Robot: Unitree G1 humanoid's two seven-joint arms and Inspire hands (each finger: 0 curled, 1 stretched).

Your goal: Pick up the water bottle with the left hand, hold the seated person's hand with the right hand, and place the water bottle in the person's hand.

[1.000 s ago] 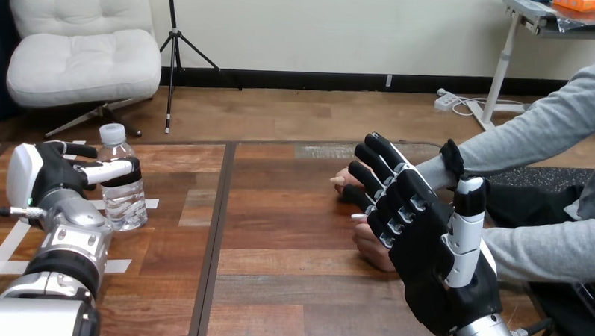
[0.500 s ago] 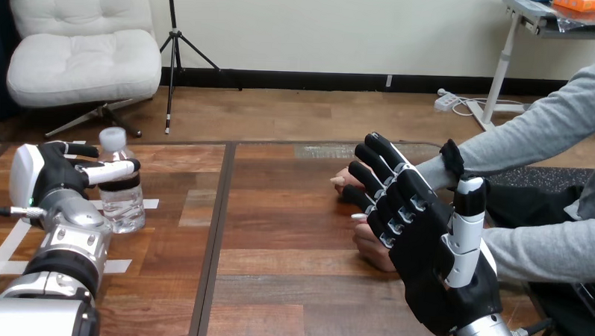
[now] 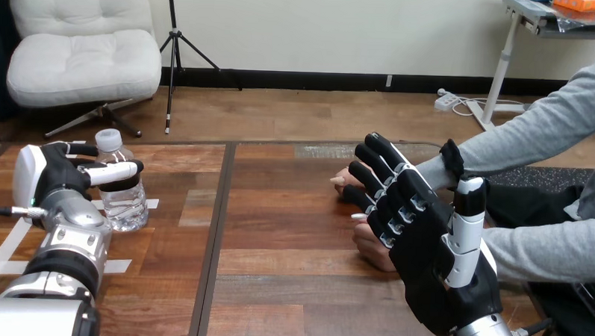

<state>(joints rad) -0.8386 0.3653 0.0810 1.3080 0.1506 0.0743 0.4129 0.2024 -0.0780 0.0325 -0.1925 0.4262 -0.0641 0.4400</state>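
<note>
The water bottle (image 3: 122, 192) is sitting near the table's (image 3: 292, 242) left edge, tilting slightly. The left hand (image 3: 54, 176) is clamping on it, thumb lying across its front and fingers curling behind, with the silver forearm rising from the bottom left corner. The right hand (image 3: 426, 243) is hanging wide open, fingers straight, by the table's right edge, palm facing up, its back to the person's hands (image 3: 371, 250); whether they are touching I cannot tell.
</note>
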